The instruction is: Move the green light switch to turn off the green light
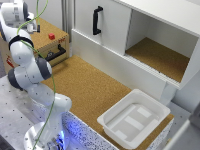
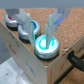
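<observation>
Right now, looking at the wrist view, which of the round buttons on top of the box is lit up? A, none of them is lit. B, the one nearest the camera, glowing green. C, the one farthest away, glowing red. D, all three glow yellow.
B: the nearest round button glows bright green between the claw fingers, while the buttons behind it on the box show no such glow.

- The green light (image 2: 46, 45) is a round lamp with a silver ring around it. It glows bright green-blue, so it is on. It sits flat on the cork top of a box (image 2: 50, 62), near the front edge.
- The green light switch cannot be made out for certain in either view.
</observation>
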`<state>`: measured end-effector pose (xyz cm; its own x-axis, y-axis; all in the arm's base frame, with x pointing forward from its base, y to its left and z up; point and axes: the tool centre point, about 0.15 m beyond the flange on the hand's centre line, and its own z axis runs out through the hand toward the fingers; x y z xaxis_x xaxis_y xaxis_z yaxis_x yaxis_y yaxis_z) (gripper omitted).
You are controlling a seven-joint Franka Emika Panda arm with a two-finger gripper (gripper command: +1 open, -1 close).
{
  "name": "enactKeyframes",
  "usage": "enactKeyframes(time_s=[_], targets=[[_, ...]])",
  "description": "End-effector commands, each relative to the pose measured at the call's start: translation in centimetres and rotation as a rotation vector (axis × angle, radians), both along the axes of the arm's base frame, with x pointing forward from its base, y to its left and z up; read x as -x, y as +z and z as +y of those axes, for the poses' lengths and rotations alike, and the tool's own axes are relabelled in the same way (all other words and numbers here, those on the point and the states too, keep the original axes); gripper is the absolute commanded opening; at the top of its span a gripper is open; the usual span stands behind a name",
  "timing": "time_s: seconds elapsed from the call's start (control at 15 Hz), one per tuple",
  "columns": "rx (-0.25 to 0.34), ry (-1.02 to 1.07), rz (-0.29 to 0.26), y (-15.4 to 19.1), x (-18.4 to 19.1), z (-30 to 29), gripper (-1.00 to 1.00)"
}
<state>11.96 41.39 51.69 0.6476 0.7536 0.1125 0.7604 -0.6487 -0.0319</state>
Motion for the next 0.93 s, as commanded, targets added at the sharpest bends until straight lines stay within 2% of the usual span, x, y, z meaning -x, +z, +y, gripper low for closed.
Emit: enactKeyframes(time_s=[0.0, 0.13, 0.4, 0.53, 0.67, 0.87], targets=[[0.073, -0.011, 0.070, -3.5, -3.4, 3.4, -1.00], [0.085, -0.009, 0.086, -4.2, -3.5, 4.1, -1.00], [0.085, -0.029, 0.084, -4.7, -5.3, 5.3, -1.00], [0.121, -0.025, 0.107, -6.1, -5.4, 5.5, -1.00], [0.128, -0.045, 0.121, -7.6, -5.1, 5.3, -1.00], [0.109, -0.057, 0.087, -5.7, -4.6, 5.0, -1.00]])
